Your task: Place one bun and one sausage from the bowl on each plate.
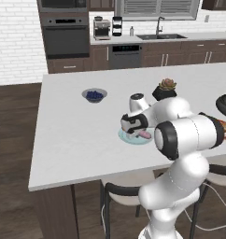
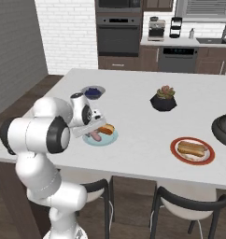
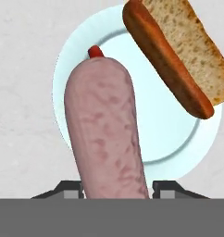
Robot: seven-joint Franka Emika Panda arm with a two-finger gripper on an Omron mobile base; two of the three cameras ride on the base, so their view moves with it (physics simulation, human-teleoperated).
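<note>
The sausage (image 3: 107, 134), smooth, light and likely slippery, sits between our gripper's (image 3: 116, 190) closed-in fingers; the bun (image 3: 176, 55) lies at two o'clock on the pale blue plate (image 3: 178, 134).

I see a sausage (image 3: 107, 132) on the plate (image 3: 178, 134), a bun (image 3: 178, 53) at its 2 o'clock, both beneath my end effector (image 3: 116, 189).
</note>
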